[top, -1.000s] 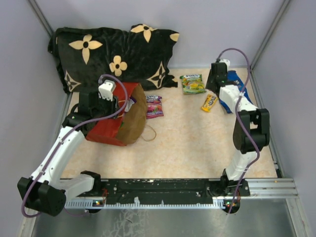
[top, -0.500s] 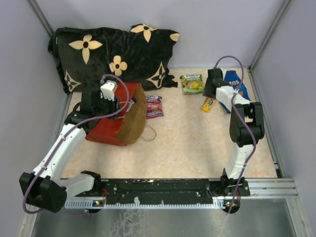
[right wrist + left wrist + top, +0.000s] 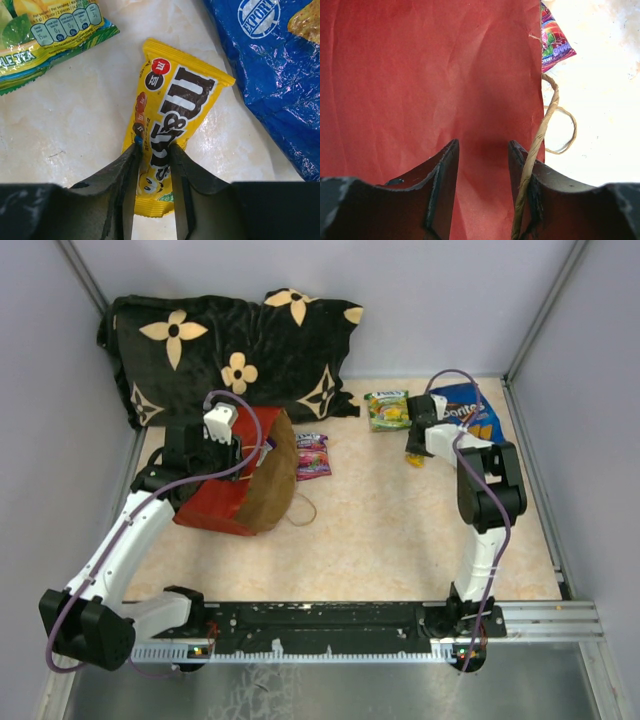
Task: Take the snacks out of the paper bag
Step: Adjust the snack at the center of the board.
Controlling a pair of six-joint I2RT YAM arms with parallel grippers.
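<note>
Pinning the paper bag (image 3: pixel 420 75), seemingly to steady it, left gripper (image 3: pixel 483 146) parted — straddling the far-right M&M's packet (image 3: pixel 180 95), right gripper (image 3: pixel 154 147) narrow, grip unclear.

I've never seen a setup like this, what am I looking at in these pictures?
Two robot arms are bolted to the near edge of a table. One picture looks down from above; the other two come from cameras on each wrist. The left gripper, jaws apart, is at the red paper bag. The right gripper straddles a yellow M&M's packet lying on the table. Nearby lie a blue Doritos bag, a green pouch and a purple pouch; a black flowered pillow sits at the back.
</note>
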